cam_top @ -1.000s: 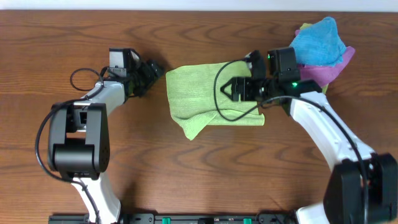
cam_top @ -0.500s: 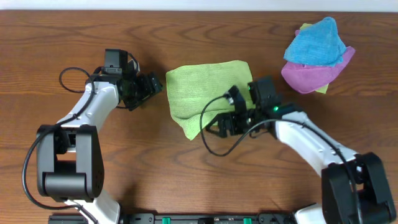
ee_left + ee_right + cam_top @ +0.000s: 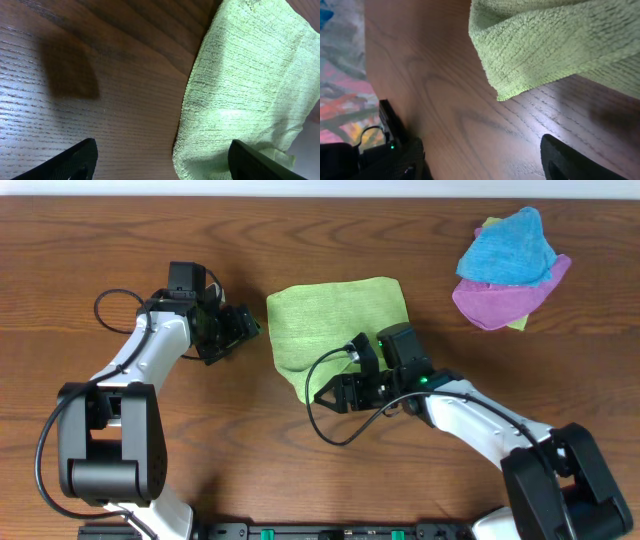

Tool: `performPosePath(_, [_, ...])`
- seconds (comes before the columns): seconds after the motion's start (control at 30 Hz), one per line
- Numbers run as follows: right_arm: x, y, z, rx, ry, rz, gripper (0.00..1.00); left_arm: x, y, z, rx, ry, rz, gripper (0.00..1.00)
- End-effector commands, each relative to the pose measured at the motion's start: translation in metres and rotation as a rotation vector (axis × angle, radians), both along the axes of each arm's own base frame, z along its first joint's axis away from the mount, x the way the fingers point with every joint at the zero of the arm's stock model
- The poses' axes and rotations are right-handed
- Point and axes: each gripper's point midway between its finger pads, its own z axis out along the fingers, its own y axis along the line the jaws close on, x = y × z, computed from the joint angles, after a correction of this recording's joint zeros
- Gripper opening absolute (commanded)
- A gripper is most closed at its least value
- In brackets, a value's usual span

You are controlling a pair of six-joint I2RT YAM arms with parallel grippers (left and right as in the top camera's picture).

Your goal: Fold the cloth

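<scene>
A blue cloth (image 3: pixel 505 242) lies crumpled on top of a purple cloth (image 3: pixel 505 302) in the upper right of the overhead frame, well apart from everything else. A sliver of yellow-green fabric shows under that pile. The wooden table (image 3: pixel 450 460) around them is bare.

The lime-green cloth (image 3: pixel 330 320) lies a little above the centre of the frame. It is already doubled over into a rough rectangle. Its long axis runs left to right and tilts slightly upward toward the right. A loose corner at the lower left points toward the bottom of the frame.

The right arm lies across the cloth's lower right part and hides that edge from above. The right gripper (image 3: pixel 335 392) is just right of the loose corner with its fingers spread wide and nothing between them. In the right wrist view the corner hangs above bare wood.

The left gripper (image 3: pixel 250 328) is just beside the cloth's left edge, also spread and empty. In the left wrist view that edge runs from top to bottom.
</scene>
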Motion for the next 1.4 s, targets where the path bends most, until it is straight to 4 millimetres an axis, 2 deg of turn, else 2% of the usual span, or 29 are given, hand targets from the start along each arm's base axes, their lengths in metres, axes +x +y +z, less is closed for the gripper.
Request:
performPosePath(0.0, [0.001,-0.002,-0.009,-0.051,0.011,-0.043,0.73,0.004,0.002,0.010,0.011,-0.034,-0.013,0.85])
performPosePath(0.23, [0.007,-0.001,-0.017,-0.061,0.007,-0.062,0.71,0.004,0.001,0.010,0.011,-0.034,-0.014,0.86])
performPosePath(0.37, [0.012,0.006,-0.024,-0.035,0.029,-0.082,0.70,0.004,0.001,0.010,0.011,-0.034,-0.014,0.86])
performPosePath(0.77, [0.005,0.028,-0.035,-0.024,0.043,-0.069,0.68,0.004,0.001,0.010,0.011,-0.035,-0.014,0.89])
performPosePath(1.37, [0.015,0.020,-0.048,-0.131,-0.020,-0.134,0.63,0.003,0.001,0.010,0.010,-0.033,-0.014,0.89])
